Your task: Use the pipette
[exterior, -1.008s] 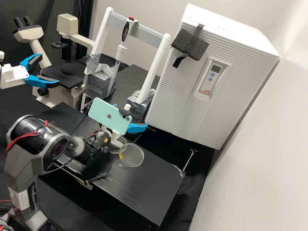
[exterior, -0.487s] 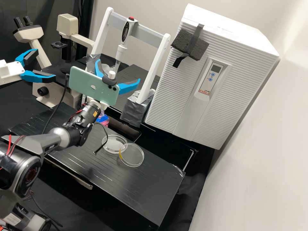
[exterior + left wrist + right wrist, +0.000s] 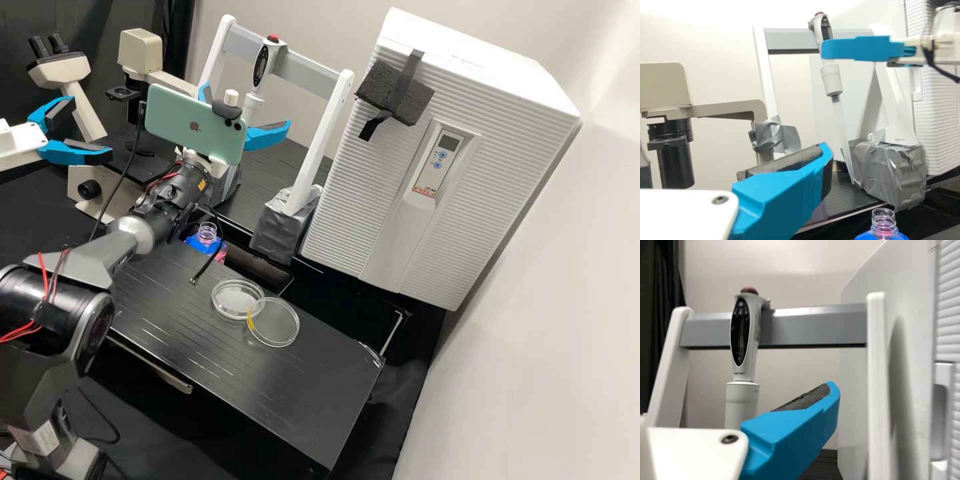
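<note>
The pipette (image 3: 259, 67) hangs upright on the grey crossbar of a white rack (image 3: 312, 70), red button on top. My right gripper (image 3: 245, 107) is open at the height of the pipette's lower body, one blue finger on each side and apart from it. In the right wrist view the pipette (image 3: 742, 340) is straight ahead beyond a blue finger (image 3: 795, 430). My left gripper (image 3: 90, 128) stands open at the far left beside the microscope. The left wrist view shows the pipette (image 3: 831, 75), the right arm's finger (image 3: 865, 48) next to it, and an open bottle (image 3: 883, 225) of pink liquid.
Two clear petri dishes (image 3: 237, 298) (image 3: 273, 321) lie on the black platform (image 3: 280, 393). The pink bottle (image 3: 209, 239) stands behind its far edge. A microscope (image 3: 80, 80) is at the back left, a large white ribbed cabinet (image 3: 433, 153) at the right. Taped blocks (image 3: 283, 227) hold the rack's feet.
My right arm has risen from just above the petri dishes and gone back to the hanging pipette, still open. The left gripper drifted slightly left.
</note>
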### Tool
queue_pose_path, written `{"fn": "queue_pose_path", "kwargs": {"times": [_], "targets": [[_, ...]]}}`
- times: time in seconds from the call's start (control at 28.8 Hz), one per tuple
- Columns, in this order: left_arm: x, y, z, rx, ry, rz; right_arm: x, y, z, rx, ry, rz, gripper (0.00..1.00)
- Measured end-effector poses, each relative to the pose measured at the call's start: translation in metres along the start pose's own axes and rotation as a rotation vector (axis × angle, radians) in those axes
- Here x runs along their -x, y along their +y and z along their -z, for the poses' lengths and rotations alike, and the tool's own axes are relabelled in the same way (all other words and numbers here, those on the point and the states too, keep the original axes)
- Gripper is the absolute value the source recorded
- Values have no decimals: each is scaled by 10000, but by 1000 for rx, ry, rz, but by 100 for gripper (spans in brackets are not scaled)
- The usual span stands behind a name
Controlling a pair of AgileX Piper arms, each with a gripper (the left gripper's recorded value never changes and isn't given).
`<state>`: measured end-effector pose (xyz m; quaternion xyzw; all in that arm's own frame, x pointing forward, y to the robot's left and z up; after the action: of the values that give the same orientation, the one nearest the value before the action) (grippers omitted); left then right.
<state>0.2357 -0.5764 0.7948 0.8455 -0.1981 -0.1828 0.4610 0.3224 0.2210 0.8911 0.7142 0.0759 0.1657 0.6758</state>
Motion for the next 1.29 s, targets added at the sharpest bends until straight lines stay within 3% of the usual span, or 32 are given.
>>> {"fn": "queue_pose_path", "kwargs": {"times": [0.14,0.28,0.31,0.38,0.56,0.73,1.01,1.29], "targets": [[3,8,52,0,13,-1,-158,-83,63,38,-22,30,100],[7,15,95,9,28,-4,-313,-120,77,59,-54,41,100],[7,16,99,5,27,-3,-336,-128,71,58,-63,47,0],[8,16,101,4,27,-3,-401,-134,64,37,-79,42,0],[4,3,96,1,17,4,-468,-139,59,36,-96,40,0],[-11,-33,104,3,19,16,-488,-124,75,60,-93,36,0],[-28,-27,105,2,18,13,-526,-104,24,37,-120,36,0],[-28,-27,105,2,18,13,-542,-154,-15,39,-131,54,0]]}}
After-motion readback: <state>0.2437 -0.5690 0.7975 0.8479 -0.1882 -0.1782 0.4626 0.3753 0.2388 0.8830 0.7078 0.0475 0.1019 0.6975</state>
